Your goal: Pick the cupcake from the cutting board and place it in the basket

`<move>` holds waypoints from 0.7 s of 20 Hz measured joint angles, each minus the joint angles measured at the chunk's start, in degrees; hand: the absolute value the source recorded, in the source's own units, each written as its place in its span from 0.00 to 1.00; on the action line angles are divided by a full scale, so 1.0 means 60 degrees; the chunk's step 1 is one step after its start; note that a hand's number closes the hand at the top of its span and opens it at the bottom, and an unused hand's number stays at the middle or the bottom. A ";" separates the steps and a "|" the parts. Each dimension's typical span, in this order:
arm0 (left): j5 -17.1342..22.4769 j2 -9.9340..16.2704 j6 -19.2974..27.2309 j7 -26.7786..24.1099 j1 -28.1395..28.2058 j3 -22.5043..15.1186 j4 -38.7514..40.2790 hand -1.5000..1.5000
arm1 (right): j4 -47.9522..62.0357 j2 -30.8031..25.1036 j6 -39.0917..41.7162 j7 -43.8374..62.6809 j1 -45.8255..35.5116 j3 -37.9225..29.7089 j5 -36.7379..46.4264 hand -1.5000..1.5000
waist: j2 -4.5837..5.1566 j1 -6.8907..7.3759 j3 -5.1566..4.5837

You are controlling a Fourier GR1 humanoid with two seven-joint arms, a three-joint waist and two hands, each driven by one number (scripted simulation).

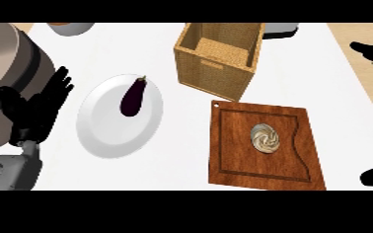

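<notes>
cupcake sits untouched mid cutting board, right of the table's middle, just in front of the basket. left robot hand rests open; right robot hand barely shows, state unclear. reaching comes next.

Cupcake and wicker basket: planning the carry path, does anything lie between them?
In the head view only the brown wooden cutting board shows between the swirl-topped cupcake and the wicker basket.

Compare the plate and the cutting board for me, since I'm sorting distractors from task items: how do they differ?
The plate is white and round; the cutting board is brown wood and four-sided. The plate carries an eggplant; the board carries the cupcake. The plate lies left of the basket, the board below it. Both lie flat.
</notes>
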 measured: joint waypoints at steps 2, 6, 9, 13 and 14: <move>-0.0077 -0.0067 -0.0018 0.0068 0.0013 0.0003 -0.0136 0.50 | -0.0505 0.0336 -0.0070 -0.0186 0.0679 -0.0149 0.0371 0.00 | 0.0010 0.0031 0.0003; -0.0208 -0.0192 -0.0155 0.0012 -0.0002 0.0139 -0.0030 0.50 | -0.1046 0.1083 -0.0037 -0.1108 0.2070 -0.0285 0.1396 0.00 | 0.0030 0.0077 0.0004; -0.0413 -0.0384 0.0004 0.0261 -0.0158 0.0057 -0.0182 0.50 | -0.1101 0.1780 -0.0323 -0.2116 0.2873 0.0037 0.2653 0.00 | 0.0041 0.0104 0.0009; -0.0498 -0.0462 -0.0093 0.0272 -0.0340 0.0167 -0.0065 0.50 | -0.0335 0.2586 -0.1103 -0.3746 0.3488 0.0780 0.4549 0.00 | 0.0056 0.0147 0.0009; -0.0447 -0.0380 -0.0186 0.0286 -0.0276 0.0278 -0.0101 0.50 | -0.0003 0.2674 -0.1287 -0.4199 0.3527 0.0734 0.4760 0.00 | 0.0057 0.0163 0.0010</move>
